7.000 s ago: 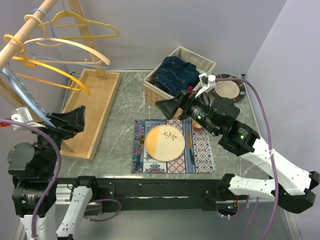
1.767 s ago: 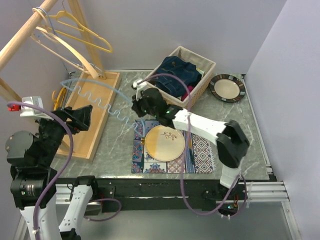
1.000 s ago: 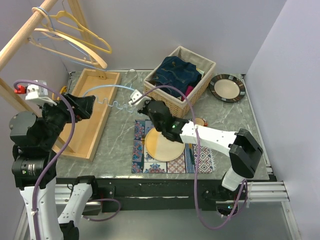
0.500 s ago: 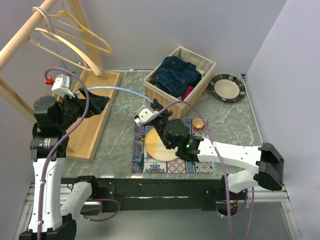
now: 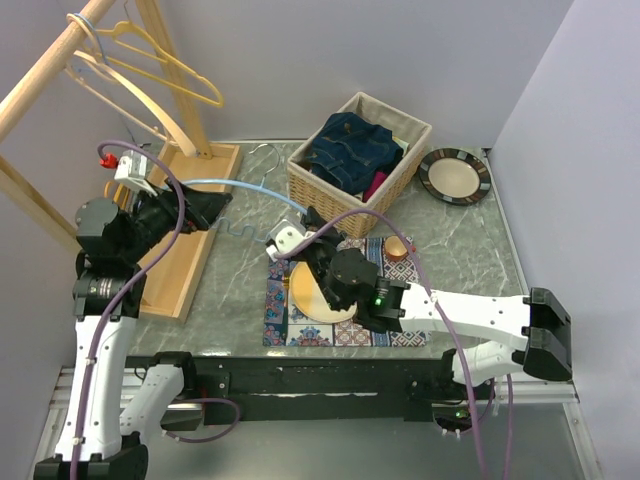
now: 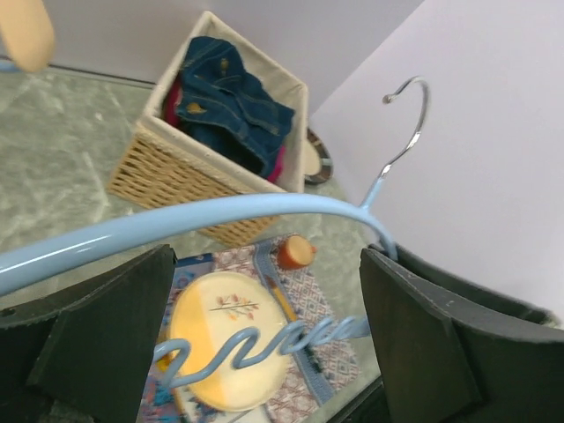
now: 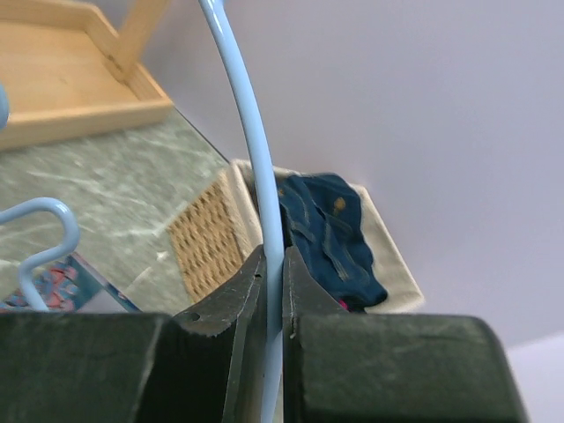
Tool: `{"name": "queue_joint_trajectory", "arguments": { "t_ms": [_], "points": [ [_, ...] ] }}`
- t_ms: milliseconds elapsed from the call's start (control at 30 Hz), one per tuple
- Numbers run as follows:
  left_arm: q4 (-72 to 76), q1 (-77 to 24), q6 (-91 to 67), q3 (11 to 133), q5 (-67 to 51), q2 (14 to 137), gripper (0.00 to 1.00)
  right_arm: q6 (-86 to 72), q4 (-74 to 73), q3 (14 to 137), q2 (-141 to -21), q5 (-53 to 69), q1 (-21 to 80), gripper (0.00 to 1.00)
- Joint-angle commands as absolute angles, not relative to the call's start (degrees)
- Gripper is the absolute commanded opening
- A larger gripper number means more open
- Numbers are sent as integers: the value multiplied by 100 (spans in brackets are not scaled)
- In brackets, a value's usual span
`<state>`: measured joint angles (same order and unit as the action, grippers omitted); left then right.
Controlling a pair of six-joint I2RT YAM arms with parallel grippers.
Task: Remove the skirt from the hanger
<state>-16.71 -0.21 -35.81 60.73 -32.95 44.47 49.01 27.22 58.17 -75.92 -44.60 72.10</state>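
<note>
A light-blue hanger [image 5: 250,187] with a wavy lower bar hangs bare over the table. My right gripper [image 5: 306,222] is shut on its right arm; the right wrist view shows the blue hanger rod [image 7: 242,106] pinched between the fingers [image 7: 280,282]. My left gripper [image 5: 212,207] is open at the hanger's left end. In the left wrist view the hanger [image 6: 220,216] crosses the wide gap between the jaws [image 6: 264,335] without being clamped. The dark denim skirt [image 5: 352,150] lies crumpled in the wicker basket [image 5: 310,188], also seen from both wrists [image 6: 231,97] [image 7: 330,233].
A wooden rack [image 5: 60,60] with yellow and wooden hangers stands back left over a wooden tray [image 5: 185,270]. A yellow plate [image 5: 310,295] sits on a patterned placemat [image 5: 400,320], a small orange cup [image 5: 398,249] beside it. A dark-rimmed plate [image 5: 456,175] lies back right.
My left gripper has swung right toward the hanger's left end and narrowed slightly. The right gripper has closed on the hanger.
</note>
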Motion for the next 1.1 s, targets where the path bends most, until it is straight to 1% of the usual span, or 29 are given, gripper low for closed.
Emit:
{"name": "queue_joint_trajectory", "arguments": {
  "t_ms": [0,100,233,367,467,667,767,833,867,900,933,967,1000,1033,1067],
  "points": [
    [-766,-228,-4980,5933,-3543,4308,90,4939,3348,6249,-7909,-4754,7286,0],
    [-415,-316,-5639,5758,-3244,4114,92,4896,3366,6372,-8059,-4808,7312,0],
    [-886,-343,-5959,5836,-2717,4131,94,4842,3401,6573,-8173,-4895,7348,0],
    [-906,-369,-6108,5731,-2338,4078,95,5045,3595,6662,-8244,-4905,7400,0],
    [-485,-369,-6572,5310,-2215,3982,92,5045,3682,6697,-8227,-4869,7505,0],
    [412,-395,-7074,4949,-2048,3981,85,5273,3963,6530,-8261,-4799,7760,0],
    [492,-457,-7119,4966,-2039,4078,75,5361,4017,6530,-8332,-4860,7892,0],
    [518,-518,-7163,4940,-2013,4113,63,5335,4017,6557,-8367,-4913,7971,0],
    [579,-536,-7241,4861,-2030,4105,56,5283,3964,6574,-8411,-4922,7998,0],
    [684,-554,-7286,4826,-2056,4113,41,5239,3929,6600,-8411,-4931,8042,0],
    [712,-562,-7330,4790,-2083,4096,35,5203,3894,6609,-8420,-4939,8059,0],
    [738,-562,-7382,4790,-2092,4096,24,5064,3789,6601,-8420,-4931,8086,0],
    [712,-571,-7400,4807,-2083,4087,19,4967,3727,6592,-8411,-4939,8103,2],
    [668,-571,-7426,4860,-2066,4061,12,4835,3640,6583,-8385,-4931,8130,8],
    [633,-571,-7435,4895,-2057,4061,1,4503,3386,6574,-8315,-4861,8121,11]
  ]
}}
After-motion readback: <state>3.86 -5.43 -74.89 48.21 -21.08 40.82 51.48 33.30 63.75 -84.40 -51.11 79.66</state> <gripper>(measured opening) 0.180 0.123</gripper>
